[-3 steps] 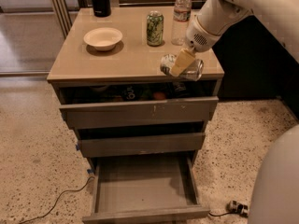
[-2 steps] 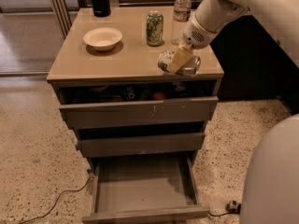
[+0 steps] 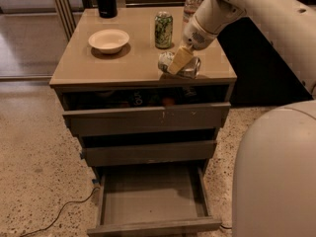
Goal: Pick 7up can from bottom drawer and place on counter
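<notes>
The 7up can (image 3: 190,67), silver-white with shiny ends, lies on its side low over the right front part of the tan counter (image 3: 118,65). My gripper (image 3: 178,63) is shut on it, with a yellowish finger (image 3: 180,59) across its middle. I cannot tell whether the can touches the counter. The bottom drawer (image 3: 153,201) is pulled out, and its plain grey inside holds nothing.
On the counter stand a green-patterned can (image 3: 163,30), a clear plastic bottle (image 3: 191,4), a white bowl (image 3: 109,40) and a black bottle (image 3: 105,0). The top drawer (image 3: 146,117) is slightly open with items inside. My white arm and base fill the right side.
My gripper has carried the 7up can a little to the left and further in over the counter, away from its front right edge.
</notes>
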Controlling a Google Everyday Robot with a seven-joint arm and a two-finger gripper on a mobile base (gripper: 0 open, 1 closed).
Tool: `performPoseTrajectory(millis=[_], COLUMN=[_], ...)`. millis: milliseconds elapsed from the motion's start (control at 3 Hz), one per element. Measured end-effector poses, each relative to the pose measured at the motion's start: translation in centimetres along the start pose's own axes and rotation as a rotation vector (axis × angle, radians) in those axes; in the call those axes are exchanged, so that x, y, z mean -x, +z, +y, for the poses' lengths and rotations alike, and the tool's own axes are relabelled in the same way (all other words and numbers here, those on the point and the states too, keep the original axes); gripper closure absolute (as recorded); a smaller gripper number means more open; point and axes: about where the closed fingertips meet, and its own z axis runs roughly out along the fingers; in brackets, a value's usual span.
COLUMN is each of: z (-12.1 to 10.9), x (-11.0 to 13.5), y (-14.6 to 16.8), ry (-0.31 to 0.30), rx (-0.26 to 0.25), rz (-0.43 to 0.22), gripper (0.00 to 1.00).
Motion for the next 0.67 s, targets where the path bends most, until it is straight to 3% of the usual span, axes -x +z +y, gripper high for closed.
performPoseTrajectory(millis=[667], z=[-1.72], x=[2.73], y=[1.32], ry=[-0.057], rx=[-0.007], rz=[-0.017], gripper=[1.00])
